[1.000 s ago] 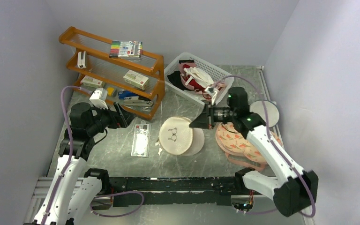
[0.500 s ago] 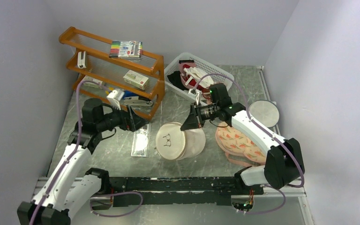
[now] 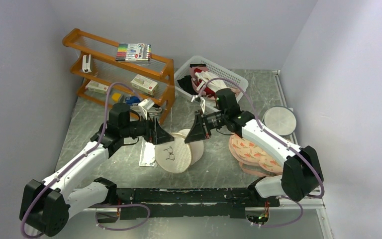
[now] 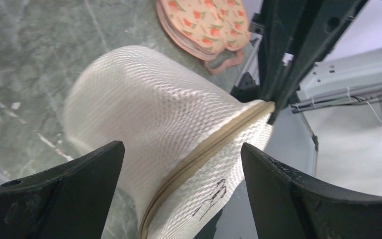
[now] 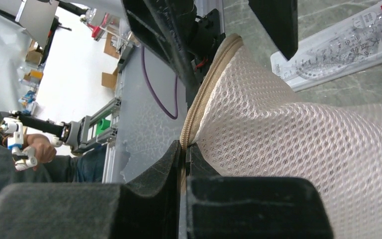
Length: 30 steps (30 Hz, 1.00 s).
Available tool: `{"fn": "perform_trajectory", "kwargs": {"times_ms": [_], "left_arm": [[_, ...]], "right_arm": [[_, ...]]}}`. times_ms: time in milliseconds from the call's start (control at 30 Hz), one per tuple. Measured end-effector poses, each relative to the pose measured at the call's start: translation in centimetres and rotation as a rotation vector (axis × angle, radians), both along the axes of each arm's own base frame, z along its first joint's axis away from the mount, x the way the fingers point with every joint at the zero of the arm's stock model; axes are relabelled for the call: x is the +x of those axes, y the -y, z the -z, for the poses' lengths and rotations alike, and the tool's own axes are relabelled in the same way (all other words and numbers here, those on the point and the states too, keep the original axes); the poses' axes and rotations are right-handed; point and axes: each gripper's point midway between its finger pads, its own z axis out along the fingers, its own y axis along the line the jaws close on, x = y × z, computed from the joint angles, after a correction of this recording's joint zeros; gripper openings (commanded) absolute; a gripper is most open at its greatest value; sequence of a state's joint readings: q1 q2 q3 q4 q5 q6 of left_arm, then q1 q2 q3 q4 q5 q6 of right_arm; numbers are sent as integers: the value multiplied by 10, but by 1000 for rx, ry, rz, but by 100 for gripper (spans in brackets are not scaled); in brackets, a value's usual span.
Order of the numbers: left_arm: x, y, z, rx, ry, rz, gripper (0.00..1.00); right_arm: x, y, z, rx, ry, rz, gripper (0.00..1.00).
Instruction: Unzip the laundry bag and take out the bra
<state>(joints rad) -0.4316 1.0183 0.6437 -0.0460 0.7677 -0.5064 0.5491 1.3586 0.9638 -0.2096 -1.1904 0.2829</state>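
The laundry bag (image 3: 175, 153) is a cream mesh pouch with a beige zip rim (image 4: 205, 148) and a black emblem (image 3: 168, 153). It stands tilted on edge at the table's middle. My right gripper (image 3: 197, 131) is shut on the zip rim at the bag's upper right; in the right wrist view the gripper (image 5: 185, 147) pinches the beige tape beside the mesh (image 5: 303, 149). My left gripper (image 3: 162, 136) is open at the bag's upper left, and in the left wrist view the gripper (image 4: 181, 152) has its fingers either side of the rim without touching. The bra is right of the bag.
The peach fruit-patterned bra lies right of the bag and a grey disc (image 3: 280, 120) sits behind it. A white basket (image 3: 183, 75) of clothes is at the back, an orange shelf (image 3: 122, 74) at back left. A clear stationery pack (image 3: 147, 154) lies left of the bag.
My left arm swung right from the shelf to the bag's left edge, staying open. My right gripper, shut on the rim, dragged the bag leftward and tipped it more upright.
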Motion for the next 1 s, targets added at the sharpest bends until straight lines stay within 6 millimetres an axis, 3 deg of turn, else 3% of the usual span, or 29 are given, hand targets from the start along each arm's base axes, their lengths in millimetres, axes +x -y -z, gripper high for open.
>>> {"fn": "perform_trajectory", "kwargs": {"times_ms": [200, 400, 500, 667, 900, 1000], "left_arm": [[-15, 9, 0, -13, -18, 76, 75], [-18, 7, 6, 7, -49, 71, 51], [-17, 6, 9, 14, -69, 56, 33], [-14, 8, 11, 1, -133, 22, 9], [-1, 4, 19, 24, -213, -99, 7], [2, 3, 21, 23, -254, -146, 7]], "right_arm": [[5, -1, 3, 6, 20, 18, 0], [40, 11, 21, -90, 50, 174, 1], [67, 16, 30, -169, 77, 273, 8], [85, 20, 42, -258, 94, 369, 26], [108, 36, 44, -460, 151, 577, 61], [108, 52, 41, -534, 176, 658, 69]]}}
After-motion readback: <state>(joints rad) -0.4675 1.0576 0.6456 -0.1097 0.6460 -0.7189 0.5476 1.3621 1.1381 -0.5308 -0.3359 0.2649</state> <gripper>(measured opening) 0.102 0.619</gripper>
